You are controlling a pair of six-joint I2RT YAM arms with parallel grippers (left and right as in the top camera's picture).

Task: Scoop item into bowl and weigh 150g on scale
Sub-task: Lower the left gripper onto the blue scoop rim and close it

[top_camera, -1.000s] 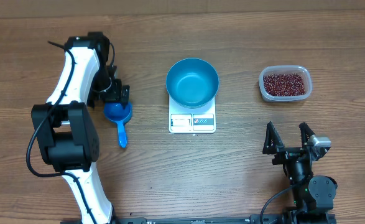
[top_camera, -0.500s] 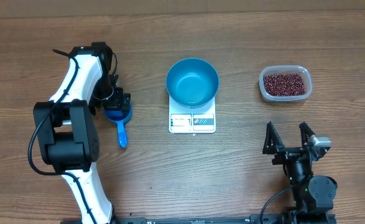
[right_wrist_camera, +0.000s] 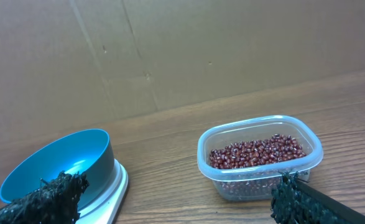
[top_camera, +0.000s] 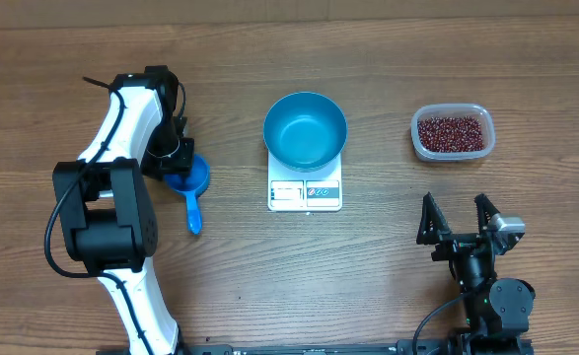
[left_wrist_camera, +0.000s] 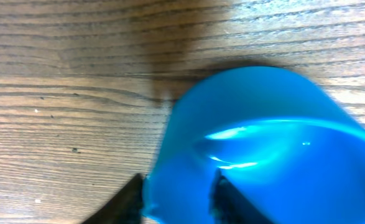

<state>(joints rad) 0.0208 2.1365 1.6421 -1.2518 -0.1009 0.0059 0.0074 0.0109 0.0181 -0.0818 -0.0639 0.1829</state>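
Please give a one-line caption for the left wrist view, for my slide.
Left tool closes on the blue scoop's rim on the wooden table.

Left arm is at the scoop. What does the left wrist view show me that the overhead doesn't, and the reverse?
Left wrist only: the fingers of the left gripper closing astride the cup wall of the scoop, one outside, one inside. Overhead only: the scoop's handle, the empty bowl on the scale, the tub of beans to its right, and the right gripper, open and holding nothing. Both: the blue scoop on the wooden table, with the left gripper at it.
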